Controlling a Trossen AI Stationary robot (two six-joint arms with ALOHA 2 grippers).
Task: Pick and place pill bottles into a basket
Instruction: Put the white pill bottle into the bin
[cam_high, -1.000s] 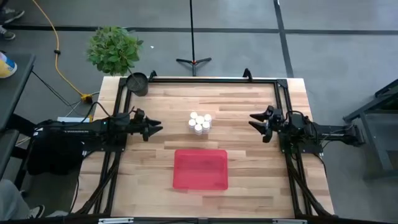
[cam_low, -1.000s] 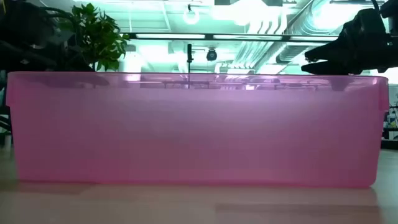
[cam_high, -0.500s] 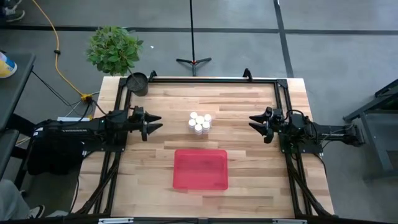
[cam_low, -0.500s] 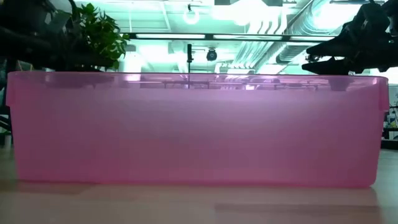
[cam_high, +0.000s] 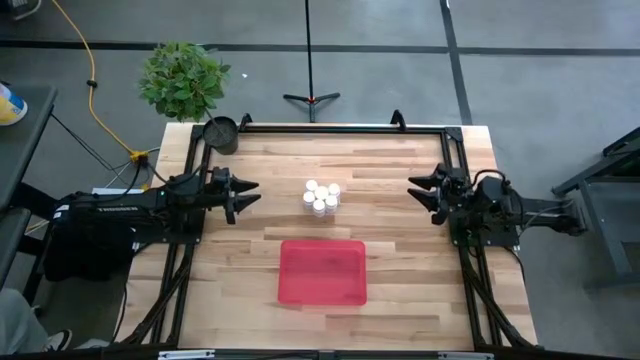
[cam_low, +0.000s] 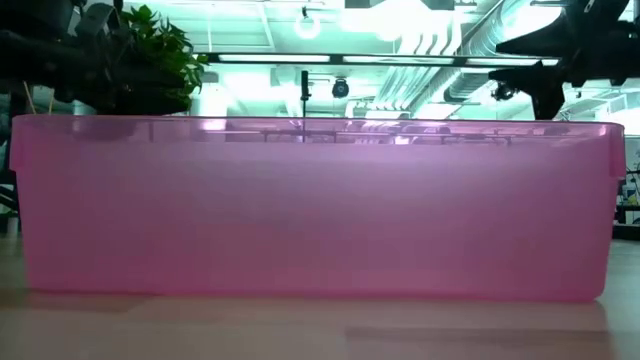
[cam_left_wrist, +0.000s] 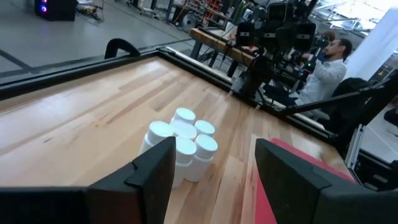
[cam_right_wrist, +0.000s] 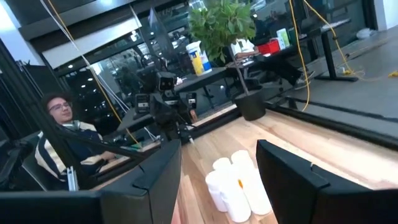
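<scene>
White pill bottles (cam_high: 321, 197), six of them, stand bunched and touching on the wooden bench (cam_high: 390, 160), just beyond the far edge of the red basket (cam_high: 322, 271). None is in the basket yet; its floor shows bare red from above, so I judge the task barely begun.

Over the last second my left tool (cam_high: 250, 192), level with the bottles on their left, has drawn back a little from them, and my right tool (cam_high: 414, 189), well off to their right, has also pulled away. Neither has closed in on a bottle, so no pick is under way. Both tools stand partly open and hold nothing.

Beyond the bottles, at the bench's far left corner, sits a small dark pot (cam_high: 220, 132); a leafy plant stands in it.
</scene>
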